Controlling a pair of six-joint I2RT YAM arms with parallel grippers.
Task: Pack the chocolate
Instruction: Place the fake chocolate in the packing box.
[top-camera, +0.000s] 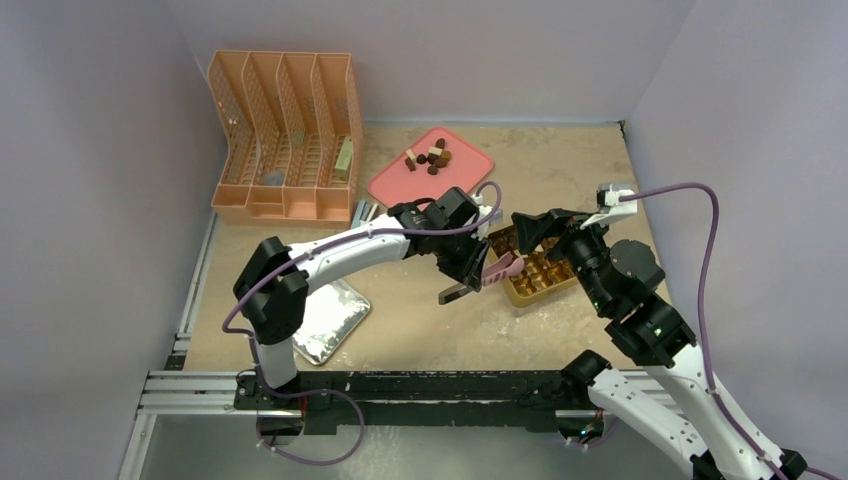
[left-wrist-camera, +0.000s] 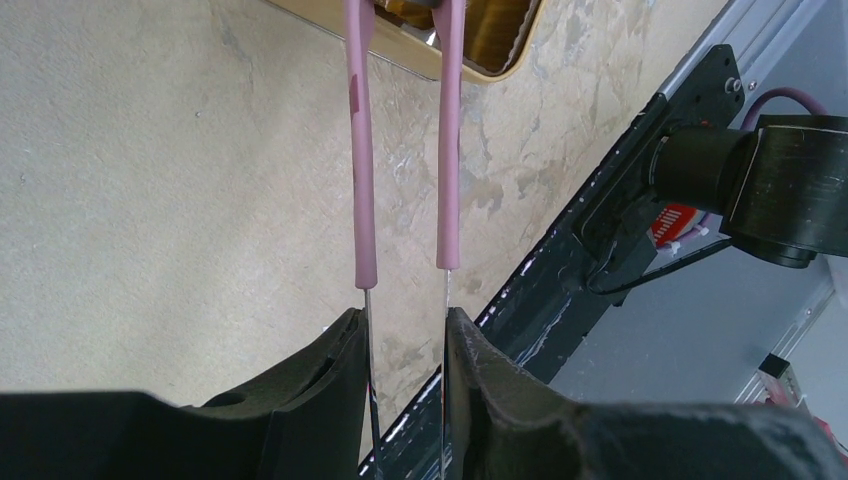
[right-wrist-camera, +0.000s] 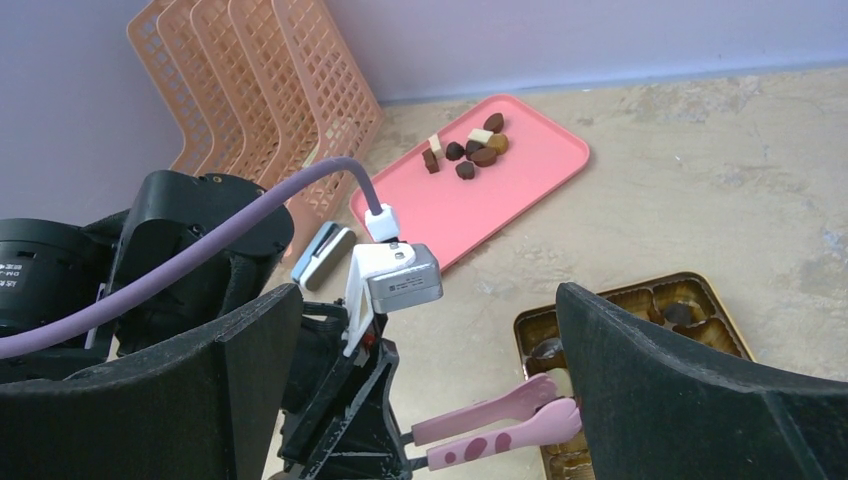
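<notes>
Top view: chocolate (top-camera: 430, 157), a small cluster on the pink tray (top-camera: 395, 188) at the rear of the tabletop (top-camera: 420, 330), well apart from both arms. The left end effector (top-camera: 468, 274) grips pink tongs (top-camera: 500, 270), whose tips reach over the gold box (top-camera: 525, 292). The right end effector (top-camera: 535, 232) is above the box, jaws spread wide and holding nothing.

Left wrist view: both fingers clamp the tongs' thin metal stems. The pink arms stand apart, with the box edge beyond them.

Right wrist view: the chocolate lies far ahead on the tray. The tong tips are just beside the right finger, over the box.
</notes>
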